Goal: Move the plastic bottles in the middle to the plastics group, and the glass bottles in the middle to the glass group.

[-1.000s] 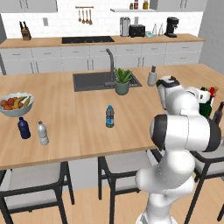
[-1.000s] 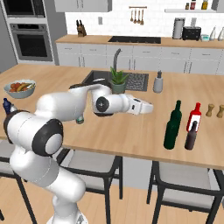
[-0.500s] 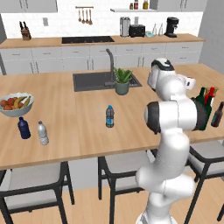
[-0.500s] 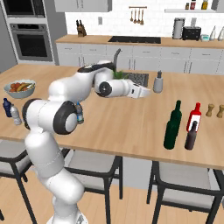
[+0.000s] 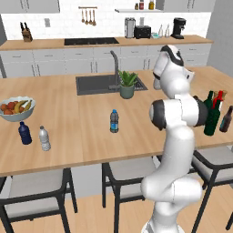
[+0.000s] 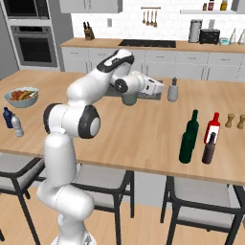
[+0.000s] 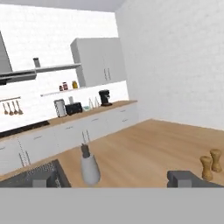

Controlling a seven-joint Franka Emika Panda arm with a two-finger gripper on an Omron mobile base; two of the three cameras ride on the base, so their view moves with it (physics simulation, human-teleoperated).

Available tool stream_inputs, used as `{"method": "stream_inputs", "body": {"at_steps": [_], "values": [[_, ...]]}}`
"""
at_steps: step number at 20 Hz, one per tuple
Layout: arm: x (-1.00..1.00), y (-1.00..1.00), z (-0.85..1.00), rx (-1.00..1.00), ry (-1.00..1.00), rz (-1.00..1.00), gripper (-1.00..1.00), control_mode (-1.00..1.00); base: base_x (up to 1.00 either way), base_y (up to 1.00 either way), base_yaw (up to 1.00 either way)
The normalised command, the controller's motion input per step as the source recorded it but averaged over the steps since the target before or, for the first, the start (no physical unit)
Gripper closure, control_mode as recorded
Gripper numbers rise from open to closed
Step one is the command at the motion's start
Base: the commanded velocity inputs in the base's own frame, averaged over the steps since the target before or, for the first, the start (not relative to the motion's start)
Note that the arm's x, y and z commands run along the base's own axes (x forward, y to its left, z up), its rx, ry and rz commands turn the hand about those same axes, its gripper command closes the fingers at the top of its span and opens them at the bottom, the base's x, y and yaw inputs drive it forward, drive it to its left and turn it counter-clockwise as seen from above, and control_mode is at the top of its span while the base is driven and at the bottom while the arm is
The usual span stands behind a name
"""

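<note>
The small clear water bottle with blue cap and label stands alone mid-counter, in front of the sink. At the right end a dark green wine bottle, a red bottle with a white label and a slim brown bottle stand close together. In the left base view they are the green wine bottle and the brown bottle, with the red bottle behind. My gripper hovers open and empty near the sink, pointing at a grey dispenser. My right fingertip shows low in the hand view.
A navy bottle and a silvery-clear bottle stand at the left end by a fruit bowl. A potted plant sits beside the sink. Two wooden shakers stand at the far right.
My arm has folded upright and the hand has risen and drawn back from over the counter's middle toward the sink. The gripper stayed open. No bottle has moved.
</note>
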Motion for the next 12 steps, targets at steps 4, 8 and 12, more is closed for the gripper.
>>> {"method": "stream_inputs", "body": {"at_steps": [4,8,12], "values": [[0.12,0.00,-0.32,0.17,-0.43,0.34,-1.00,-1.00,0.00,0.00,0.00],[0.05,0.19,-0.16,0.15,-0.31,0.40,-1.00,-1.00,0.00,0.00,0.00],[-0.15,0.34,-0.12,0.08,-0.05,0.34,-1.00,-1.00,0.00,0.00,0.00]]}}
